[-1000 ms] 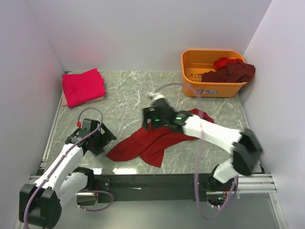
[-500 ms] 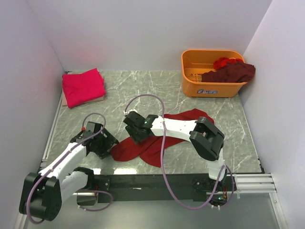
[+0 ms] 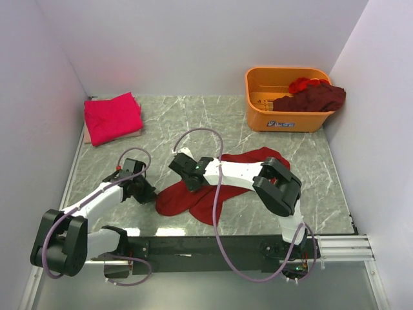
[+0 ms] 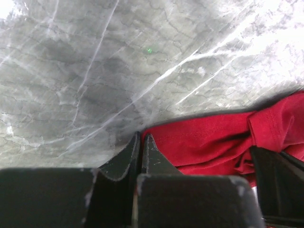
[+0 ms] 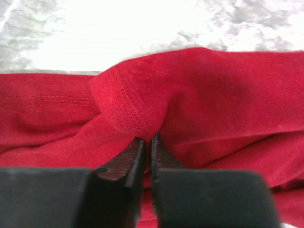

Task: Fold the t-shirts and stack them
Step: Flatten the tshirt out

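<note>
Here, your left hand point(image 4: 141, 142) has its two fingers pressed together, tips down on the table point(image 3: 168, 123) right at the near-left edge of the red t-shirt point(image 4: 204, 137). The cloth meets the inner side of one finger, but you cannot tell from the wrist view whether any of it is caught between them. Your right hand point(image 5: 148, 142) is all but closed on the same shirt: a stitched fold of red cloth rises into a ridge pinched between its fingertips. That shirt lies crumpled in the middle of the table, near the front edge, with the right arm stretched across it and the two hands close together at its left end. At the far left corner, well apart, a pink t-shirt point(image 3: 113, 118) lies folded flat. At the far right stands an orange basket point(image 3: 258, 113), with a maroon t-shirt point(image 3: 313, 98) draped over its right rim and a brighter red cloth point(image 3: 302, 82) behind it.
</note>
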Robot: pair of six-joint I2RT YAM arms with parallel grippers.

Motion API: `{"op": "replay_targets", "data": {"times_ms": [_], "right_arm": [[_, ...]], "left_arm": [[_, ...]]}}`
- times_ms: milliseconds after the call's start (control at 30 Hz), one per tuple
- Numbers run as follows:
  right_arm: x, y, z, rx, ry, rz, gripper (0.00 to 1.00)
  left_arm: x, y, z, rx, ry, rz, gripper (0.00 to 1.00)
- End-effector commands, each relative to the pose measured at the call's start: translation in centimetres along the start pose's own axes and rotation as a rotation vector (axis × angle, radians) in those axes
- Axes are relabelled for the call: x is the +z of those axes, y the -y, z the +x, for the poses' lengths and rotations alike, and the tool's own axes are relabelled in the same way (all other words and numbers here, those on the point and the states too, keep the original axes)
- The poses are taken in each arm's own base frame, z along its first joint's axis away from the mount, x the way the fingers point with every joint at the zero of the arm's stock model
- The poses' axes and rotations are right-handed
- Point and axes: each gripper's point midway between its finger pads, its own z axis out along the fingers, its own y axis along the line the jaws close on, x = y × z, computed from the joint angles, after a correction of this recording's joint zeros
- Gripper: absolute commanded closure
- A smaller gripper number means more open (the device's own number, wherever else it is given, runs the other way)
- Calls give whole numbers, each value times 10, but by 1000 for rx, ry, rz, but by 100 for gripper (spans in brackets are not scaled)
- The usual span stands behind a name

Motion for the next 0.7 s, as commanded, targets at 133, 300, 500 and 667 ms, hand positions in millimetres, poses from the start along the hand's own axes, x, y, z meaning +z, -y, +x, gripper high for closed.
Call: {"op": "replay_targets", "data": {"times_ms": [133, 300, 500, 667], "right_arm": [[-37, 25, -34, 120, 156, 33, 100], [-69, 56, -48, 185, 232, 82, 100], [-123, 138, -61, 392, 364, 135, 100], [-184, 215, -82, 564, 551, 203, 100]], "left_arm": [[-5, -15, -18, 31, 118, -63, 100], [-22, -5, -37, 25, 213, -53, 100], [-55, 17, -73, 12, 371, -38, 100], [-112, 71, -121, 10, 542, 48, 100]]}}
